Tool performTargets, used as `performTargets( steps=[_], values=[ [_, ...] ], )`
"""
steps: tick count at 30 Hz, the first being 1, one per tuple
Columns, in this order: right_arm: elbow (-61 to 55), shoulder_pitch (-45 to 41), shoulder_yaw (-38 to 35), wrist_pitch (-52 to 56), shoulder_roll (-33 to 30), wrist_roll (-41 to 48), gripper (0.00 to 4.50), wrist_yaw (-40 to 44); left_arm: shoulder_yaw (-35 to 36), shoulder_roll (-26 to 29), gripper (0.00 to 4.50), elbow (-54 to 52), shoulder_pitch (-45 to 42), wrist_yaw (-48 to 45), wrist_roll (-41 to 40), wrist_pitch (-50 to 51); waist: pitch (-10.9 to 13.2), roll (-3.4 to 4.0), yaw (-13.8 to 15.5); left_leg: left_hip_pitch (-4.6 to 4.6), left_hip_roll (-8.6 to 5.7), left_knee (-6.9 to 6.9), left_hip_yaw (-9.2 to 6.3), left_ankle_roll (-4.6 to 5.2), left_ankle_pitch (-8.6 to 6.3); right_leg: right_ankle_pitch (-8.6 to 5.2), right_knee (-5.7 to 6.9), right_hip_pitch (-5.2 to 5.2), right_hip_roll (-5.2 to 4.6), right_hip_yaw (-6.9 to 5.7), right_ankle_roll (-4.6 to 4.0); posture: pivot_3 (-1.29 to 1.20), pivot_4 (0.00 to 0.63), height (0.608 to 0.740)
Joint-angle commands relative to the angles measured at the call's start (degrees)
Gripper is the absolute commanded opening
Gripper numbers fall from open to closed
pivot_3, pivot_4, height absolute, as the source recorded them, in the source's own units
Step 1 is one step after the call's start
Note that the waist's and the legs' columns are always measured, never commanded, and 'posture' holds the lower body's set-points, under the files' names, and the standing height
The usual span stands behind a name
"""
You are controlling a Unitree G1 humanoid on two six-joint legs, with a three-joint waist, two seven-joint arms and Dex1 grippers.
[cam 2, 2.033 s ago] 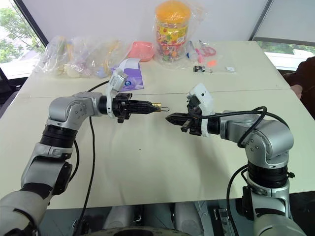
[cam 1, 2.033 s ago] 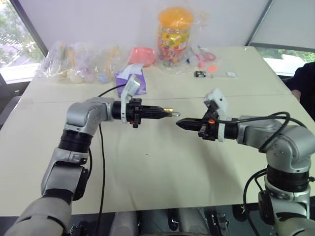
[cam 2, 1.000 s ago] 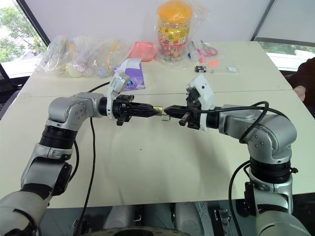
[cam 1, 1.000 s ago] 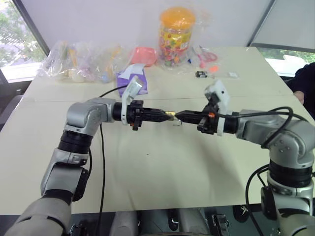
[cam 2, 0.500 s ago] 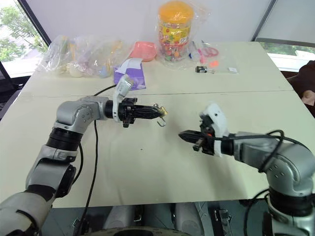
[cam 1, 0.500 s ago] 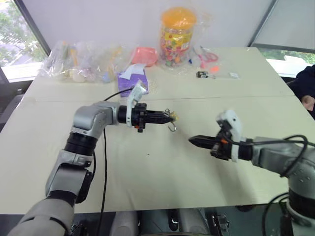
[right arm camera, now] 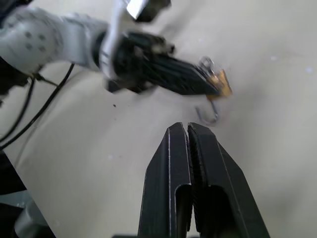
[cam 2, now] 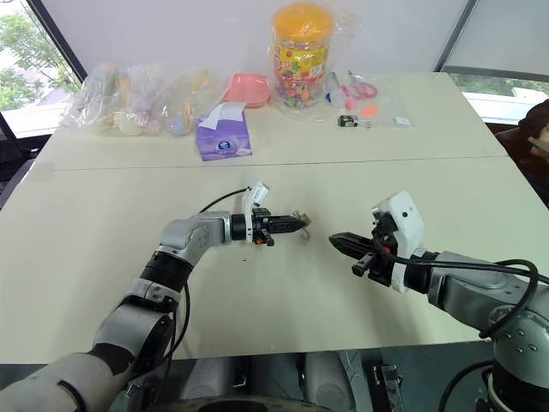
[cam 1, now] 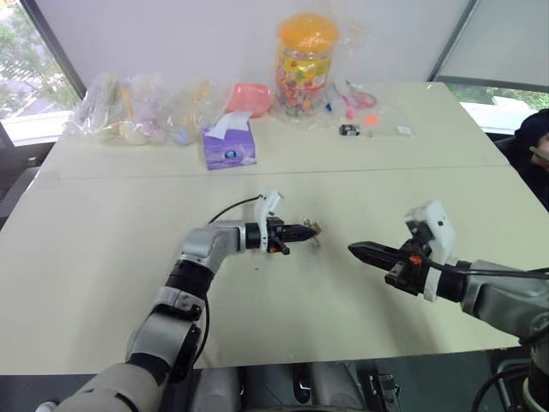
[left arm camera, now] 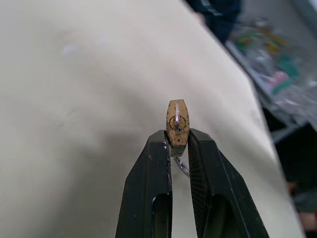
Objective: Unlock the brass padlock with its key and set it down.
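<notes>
1. The left gripper is clamped on the brass padlock. The small golden block sits pinched between the tips of the two black fingers, over the middle of the cream table and low above it.

2. In the right wrist view, the silvery shackle hangs below the padlock body as an open hook. One end seems to be free, so I judge that the lock is already opened.

3. The right gripper has its fingers together, and I see nothing between them. It is to the right of the padlock, apart from it, with its tips pointing toward it.

4. I cannot see a key clearly. A small ring shows just beside the padlock in the right wrist view, but I cannot tell what it is.

5. What is left, in my judgement, is the last step: to lower the padlock to the table surface and to open the left fingers. The padlock is not yet resting on the table.
</notes>
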Motion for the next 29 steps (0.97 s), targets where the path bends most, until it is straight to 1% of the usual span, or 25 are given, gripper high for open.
performTargets(
  steps=[1, 4, 6, 10, 11, 12, 13, 14, 15, 19, 20, 24, 29],
  values=[
    [-1.5, 0.3, -1.2, -2.0, -1.4, 3.6, 0.11, -2.4, 1.3, 0.3, 0.00, 0.0, 0.6, 5.0, 1.9, 1.6, 0.0, -0.02, 0.0, 0.02, 0.00, 0.01, 0.00, 0.00, 0.00, 0.00, 0.00, 0.02, -0.01, 0.00, 0.00, 0.00, 0.150, 0.740],
    [-1.2, 0.8, -0.6, -3.3, -2.4, 5.5, 0.11, -4.1, 3.2, 0.9, 0.00, -0.5, 0.8, 6.6, 0.1, 5.6, 0.0, -0.04, -0.2, 0.21, 0.00, 0.02, 0.00, 0.00, 0.00, 0.00, -0.02, 0.23, -0.02, 0.00, 0.00, 0.00, 0.150, 0.740],
    [-0.9, 1.1, 0.0, -4.2, -3.2, 6.4, 0.00, -4.9, 4.3, 1.3, 1.02, -1.4, 1.0, 7.0, -0.9, 8.0, 0.0, -0.04, -0.3, 0.33, 0.02, 0.01, 0.00, 0.00, 0.00, -0.01, -0.02, 0.32, 0.02, 0.00, -0.01, 0.00, 0.150, 0.740],
    [-0.3, 1.7, 1.0, -5.9, -4.9, 8.1, 0.00, -6.1, 4.9, 3.6, 2.67, -5.3, 2.3, 5.7, -3.1, 12.5, 0.0, -0.03, -0.4, 0.39, 0.04, -0.02, -0.01, 0.01, 0.00, -0.01, -0.01, 0.35, 0.06, 0.00, -0.02, 0.00, 0.150, 0.740],
    [-0.2, 2.0, 1.1, -6.3, -5.4, 8.5, 0.00, -6.2, 5.1, 4.5, 3.17, -6.5, 2.6, 5.2, -3.8, 13.9, 0.0, -0.03, -0.4, 0.41, 0.05, -0.03, 0.00, 0.00, 0.00, -0.01, -0.01, 0.36, 0.07, 0.01, -0.02, 0.00, 0.150, 0.740],
    [0.0, 2.4, 1.1, -6.6, -6.1, 8.9, 0.00, -6.2, 5.2, 6.0, 3.48, -8.1, 3.0, 4.1, -4.6, 15.4, 0.0, -0.03, -0.5, 0.43, 0.05, -0.03, 0.00, 0.01, 0.00, -0.01, -0.01, 0.37, 0.07, 0.01, -0.02, 0.00, 0.150, 0.740],
    [0.0, 2.9, 1.0, -6.8, -7.0, 9.0, 0.00, -5.9, 5.1, 7.9, 3.97, -10.0, 3.5, 2.5, -5.9, 17.2, 0.0, -0.03, -0.5, 0.44, 0.06, -0.04, 0.00, 0.00, 0.00, -0.01, -0.01, 0.37, 0.07, 0.02, -0.02, 0.00, 0.150, 0.740],
    [0.0, 3.4, 1.0, -7.1, -7.8, 9.1, 0.00, -5.7, 5.0, 9.6, 4.32, -11.6, 3.9, 1.0, -6.9, 18.5, 0.0, -0.03, -0.6, 0.46, 0.06, -0.05, 0.00, 0.01, 0.00, -0.01, -0.01, 0.38, 0.08, 0.02, -0.02, 0.00, 0.150, 0.740],
    [0.0, 3.9, 1.0, -7.5, -8.7, 9.3, 0.00, -5.4, 4.6, 11.4, 4.45, -13.2, 4.3, -0.7, -7.9, 19.5, 0.0, -0.03, -0.6, 0.50, 0.08, -0.08, 0.01, 0.01, -0.01, -0.03, -0.01, 0.39, 0.10, 0.04, -0.05, 0.00, 0.150, 0.740],
    [-0.2, 6.0, 0.4, -8.6, -13.1, 8.8, 0.00, -2.4, 2.2, 19.4, 4.45, -20.6, 6.2, -9.1, -10.2, 19.1, 0.0, -0.02, -0.2, 0.55, 0.10, -0.15, 0.02, 0.00, -0.01, -0.14, 0.00, 0.39, 0.11, 0.05, -0.24, 0.00, 0.150, 0.740],
    [-0.3, 6.4, 0.4, -9.0, -14.1, 8.2, 0.00, -1.6, 2.0, 20.7, 4.45, -22.1, 6.5, -10.4, -10.4, 18.2, 0.0, -0.02, -0.1, 0.53, 0.10, -0.14, 0.01, 0.00, -0.01, -0.14, 0.00, 0.38, 0.08, 0.04, -0.25, 0.00, 0.150, 0.740],
    [-0.2, 7.9, 0.0, -10.8, -17.4, 6.3, 0.00, 0.9, -1.7, 27.1, 4.45, -27.3, 7.8, -15.4, -5.8, 8.8, 0.0, -0.05, 0.7, 0.37, 0.08, -0.08, 0.02, 0.00, -0.01, -0.17, -0.15, 0.37, -0.12, 0.01, -0.29, 0.00, 0.150, 0.740],
    [0.0, 8.1, 0.5, -12.8, -19.7, 3.8, 0.00, 3.0, -1.1, 30.1, 4.45, -28.2, 6.8, -17.5, -5.2, 4.9, 0.0, -0.05, 1.2, 0.17, 0.04, -0.04, 0.04, 0.00, -0.01, -0.16, -0.34, 0.30, -0.22, 0.01, -0.28, 0.00, 0.150, 0.740]
  ],
)
